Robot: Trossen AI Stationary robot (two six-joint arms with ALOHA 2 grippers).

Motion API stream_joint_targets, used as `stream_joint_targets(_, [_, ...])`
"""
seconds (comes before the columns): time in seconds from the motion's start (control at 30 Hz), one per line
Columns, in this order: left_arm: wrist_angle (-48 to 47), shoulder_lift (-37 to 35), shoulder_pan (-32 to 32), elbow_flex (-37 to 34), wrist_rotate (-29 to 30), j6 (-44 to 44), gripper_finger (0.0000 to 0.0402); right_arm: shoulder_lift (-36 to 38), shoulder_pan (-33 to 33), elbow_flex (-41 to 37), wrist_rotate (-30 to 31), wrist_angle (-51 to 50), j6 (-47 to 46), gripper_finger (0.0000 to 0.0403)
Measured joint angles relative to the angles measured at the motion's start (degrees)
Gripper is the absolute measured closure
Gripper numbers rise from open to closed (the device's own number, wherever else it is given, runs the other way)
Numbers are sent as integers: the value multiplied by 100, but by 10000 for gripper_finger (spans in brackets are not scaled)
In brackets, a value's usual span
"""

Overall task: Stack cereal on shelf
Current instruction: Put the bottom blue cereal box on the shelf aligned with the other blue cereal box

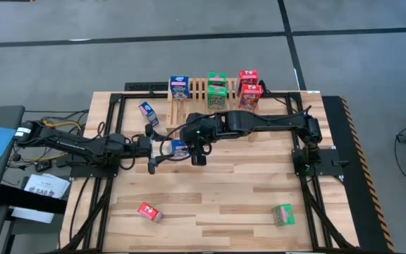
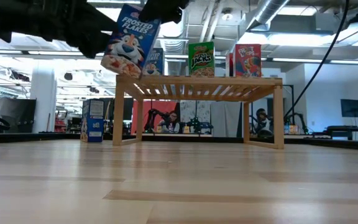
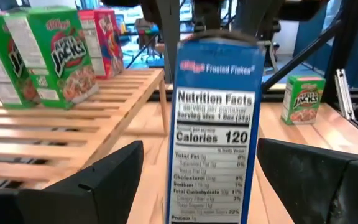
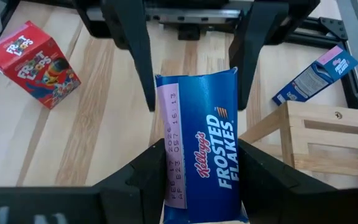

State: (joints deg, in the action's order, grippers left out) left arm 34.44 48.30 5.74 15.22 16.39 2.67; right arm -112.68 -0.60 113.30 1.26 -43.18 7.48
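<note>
Risk: the blue Frosted Flakes box (image 4: 201,158), pinched in the right gripper (image 4: 197,168) above mid-table, hangs tilted between the left gripper (image 3: 197,180)'s spread fingers; it could clip the shelf (image 1: 203,90) near the far edge.

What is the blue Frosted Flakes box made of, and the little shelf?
The blue box looks like thin printed cardboard, slightly glossy, with folded edges. The shelf looks like pale unpainted wood: visible grain and many thin slats.
</note>
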Motion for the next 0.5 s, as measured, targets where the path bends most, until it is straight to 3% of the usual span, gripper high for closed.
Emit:
stream_joint_targets(0.27, [65,159,-117,0,67,-84,106,0,0,0,13,32,9,209])
stream_joint_targets(0.5, [214,156,-157,-2,-127,-96,182,2,2,2,20,46,7,209])
